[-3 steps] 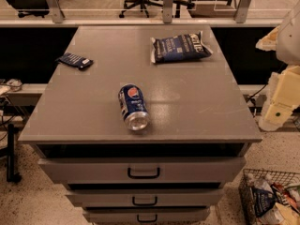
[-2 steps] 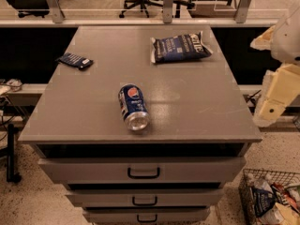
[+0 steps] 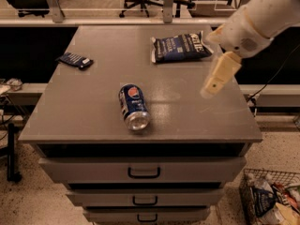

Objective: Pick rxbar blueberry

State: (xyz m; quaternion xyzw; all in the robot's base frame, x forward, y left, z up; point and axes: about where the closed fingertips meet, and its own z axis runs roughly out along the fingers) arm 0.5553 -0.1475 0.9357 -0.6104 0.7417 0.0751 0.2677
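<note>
The rxbar blueberry (image 3: 75,60) is a small flat dark navy bar lying at the far left edge of the grey cabinet top (image 3: 93,102). The gripper (image 3: 212,86) hangs from the white arm above the right side of the top, far to the right of the bar and just in front of the chip bag. Nothing is seen in it.
A puffy blue chip bag (image 3: 180,47) lies at the back right of the top. A blue Pepsi can (image 3: 133,107) lies on its side near the front middle. Drawers (image 3: 143,171) are below. A wire basket (image 3: 272,200) with items stands on the floor at right. Office chairs stand behind.
The arm and gripper have swung in from the right edge to above the right part of the cabinet top. The bar, can and bag have not moved.
</note>
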